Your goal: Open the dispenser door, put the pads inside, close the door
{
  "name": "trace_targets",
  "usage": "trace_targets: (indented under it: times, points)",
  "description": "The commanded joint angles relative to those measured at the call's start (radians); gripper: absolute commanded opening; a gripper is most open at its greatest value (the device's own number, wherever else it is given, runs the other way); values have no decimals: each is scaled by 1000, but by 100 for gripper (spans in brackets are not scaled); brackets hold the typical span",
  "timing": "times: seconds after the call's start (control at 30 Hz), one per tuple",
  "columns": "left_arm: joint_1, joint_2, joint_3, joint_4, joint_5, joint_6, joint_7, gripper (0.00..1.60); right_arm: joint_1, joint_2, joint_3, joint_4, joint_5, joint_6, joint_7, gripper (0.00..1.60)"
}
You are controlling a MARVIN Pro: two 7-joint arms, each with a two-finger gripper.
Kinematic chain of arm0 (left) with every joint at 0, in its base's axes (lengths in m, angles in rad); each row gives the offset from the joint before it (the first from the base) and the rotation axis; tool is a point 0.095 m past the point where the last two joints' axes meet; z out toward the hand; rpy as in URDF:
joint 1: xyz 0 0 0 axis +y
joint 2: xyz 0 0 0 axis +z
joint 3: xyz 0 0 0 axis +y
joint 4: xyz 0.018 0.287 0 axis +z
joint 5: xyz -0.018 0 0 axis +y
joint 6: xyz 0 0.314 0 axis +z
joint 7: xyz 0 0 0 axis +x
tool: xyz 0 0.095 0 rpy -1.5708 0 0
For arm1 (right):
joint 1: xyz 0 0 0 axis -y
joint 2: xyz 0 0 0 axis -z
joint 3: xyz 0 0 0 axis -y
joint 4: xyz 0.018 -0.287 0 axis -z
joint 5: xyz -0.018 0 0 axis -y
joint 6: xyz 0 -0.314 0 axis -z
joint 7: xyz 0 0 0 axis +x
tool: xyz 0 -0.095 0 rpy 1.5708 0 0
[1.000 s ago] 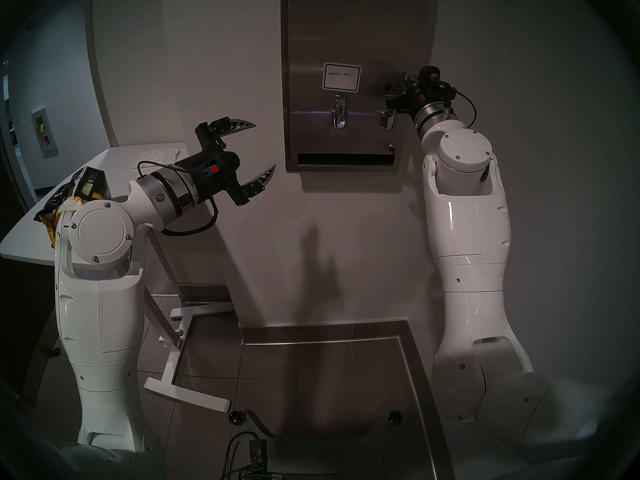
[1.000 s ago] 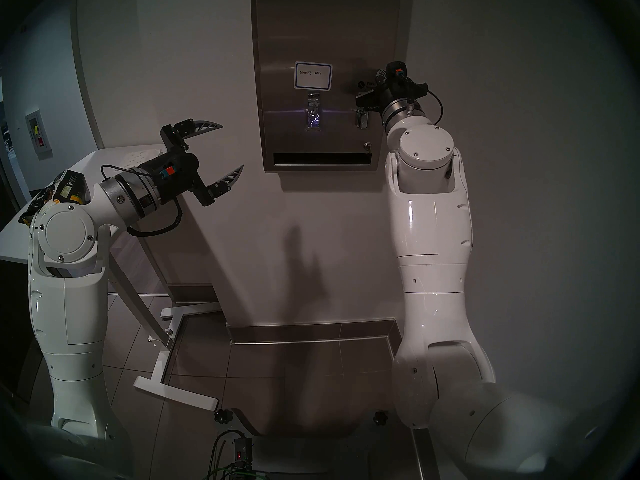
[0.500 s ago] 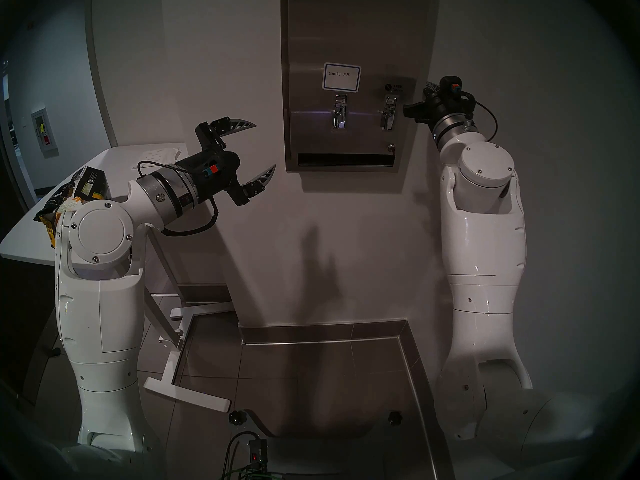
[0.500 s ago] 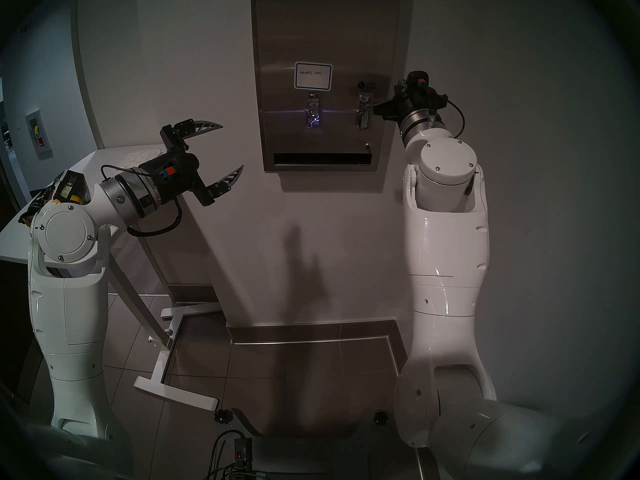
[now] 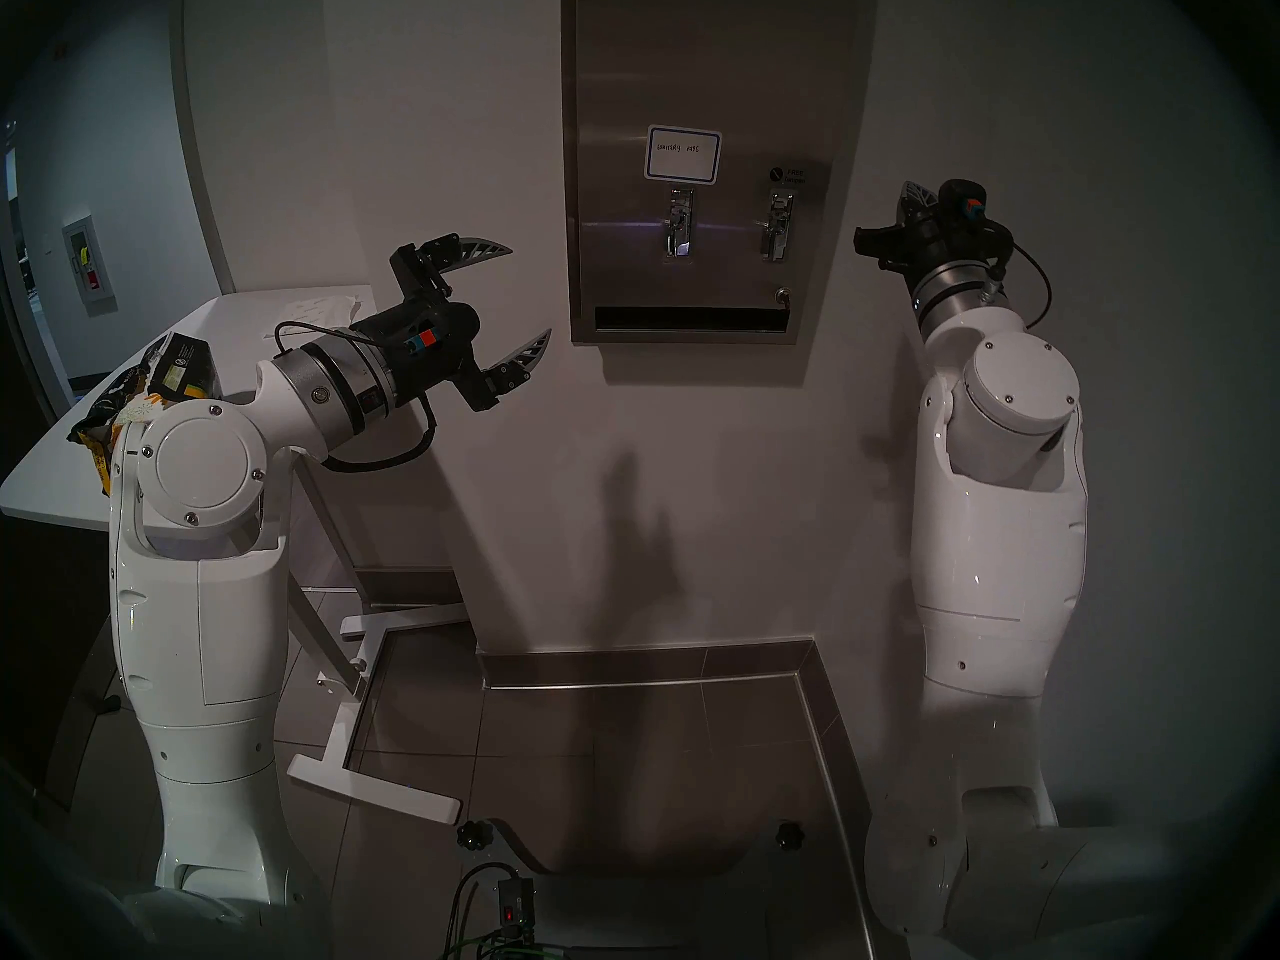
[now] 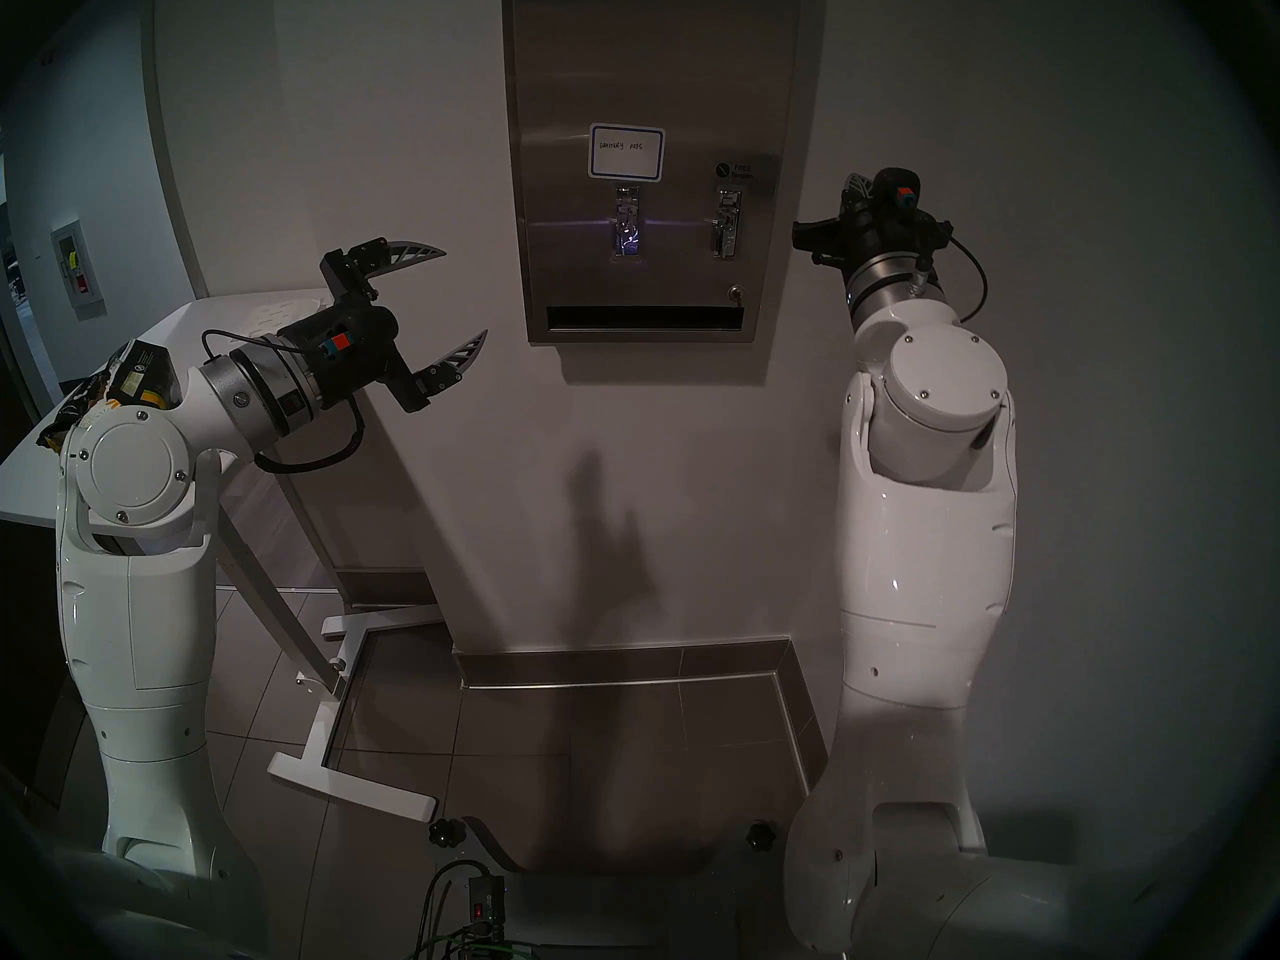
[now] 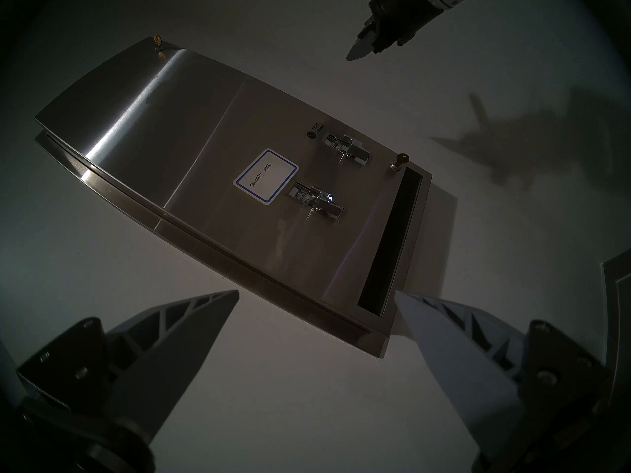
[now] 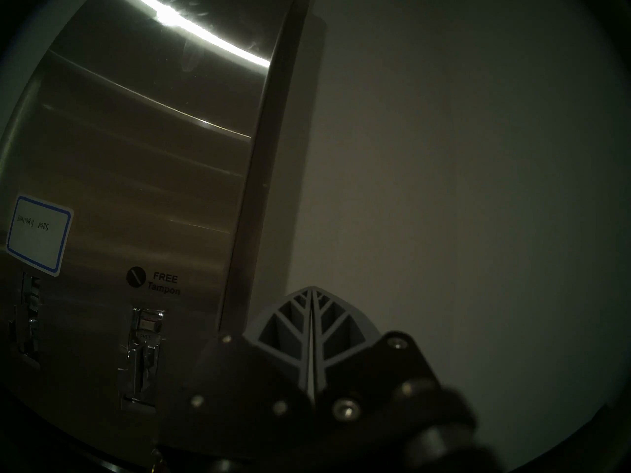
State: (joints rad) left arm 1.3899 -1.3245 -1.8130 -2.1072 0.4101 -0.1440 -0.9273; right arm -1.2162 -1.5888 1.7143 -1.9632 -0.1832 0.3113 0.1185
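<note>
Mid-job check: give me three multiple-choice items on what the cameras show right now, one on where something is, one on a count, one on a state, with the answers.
1. Where is the right gripper?
A. Beside the dispenser's right edge, clear of it
B. Inside the bottom slot
C. Over the table

2. How many chrome levers does the door carry?
A. One
B. Two
C. Four

3. How do the left gripper's jaws stand?
A. Shut on a pad
B. Shut on nothing
C. Spread wide, empty

Answers: 1 A, bare wall shows between it and the dispenser. 2 B, one under the handwritten label, one under the printed "FREE Tampon" mark. 3 C, the left wrist view shows only wall and dispenser between them.
</note>
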Motion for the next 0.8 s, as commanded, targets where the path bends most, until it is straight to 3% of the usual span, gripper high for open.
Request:
trace_targets:
  times: [0.0, 0.37, 0.77]
  points:
    - [-12, -1, -2, -7, -2, 1, 4, 160, -112, -38, 8, -72, 5, -13, -23, 0]
    - [-13, -1, -2, -7, -2, 2, 4, 160, -179, -56, 6, -107, 30, -58, -83, 0]
    - [-13, -1, -2, -7, -2, 2, 4, 160, -183, -60, 4, -106, 29, -67, -90, 0]
